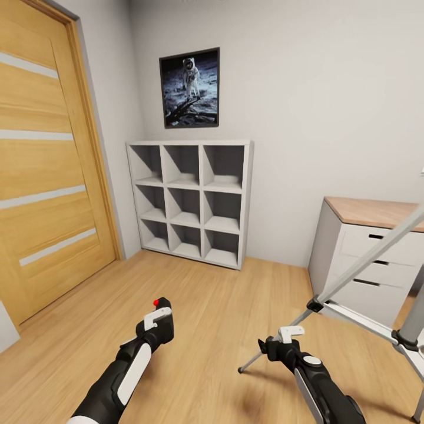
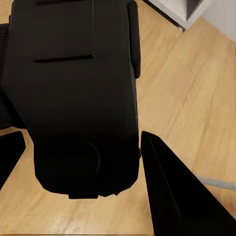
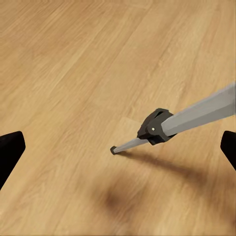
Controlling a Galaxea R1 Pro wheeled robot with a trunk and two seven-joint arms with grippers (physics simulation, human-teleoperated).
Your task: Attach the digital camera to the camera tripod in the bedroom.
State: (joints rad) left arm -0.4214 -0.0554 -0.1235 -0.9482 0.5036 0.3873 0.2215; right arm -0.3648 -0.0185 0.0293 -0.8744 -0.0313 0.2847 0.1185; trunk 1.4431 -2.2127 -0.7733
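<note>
Both arms reach forward and low over the wood plank floor [image 1: 206, 330] in the head view, forearms angled inward toward each other. The left end effector [image 1: 160, 321] points down and away from the robot and is closed on the digital camera [image 2: 78, 98]; in the left wrist view the camera's black body sits squarely between the 2 dark fingers [image 2: 172, 196], pressed against the one on its side, and in the head view its small red button [image 1: 156, 302] shows just above the white bracket of the wrist. The camera is a chunky matte black block with a recessed panel and a faint round mark near its lower end. The right end effector [image 1: 277, 344] is held level, slightly lower and well apart from the left one, and its 2 fingertips [image 3: 10, 152] stand wide apart with a tripod leg showing between them above the floor. The camera tripod [image 1: 365, 253] stands at the robot's right, its thin silver legs joined by black collars; one leg slants down past the right end effector and ends in a small foot [image 3: 114, 149] planted on the floor, near but not touching the fingers. Behind the tripod is a grey drawer unit with a wooden worktop [image 1: 377, 212]; a white cube shelf [image 1: 189, 200] with 9 compartments stands against the pale wall under a framed astronaut picture [image 1: 189, 88], and a wooden door [image 1: 47, 165] is at the left.
</note>
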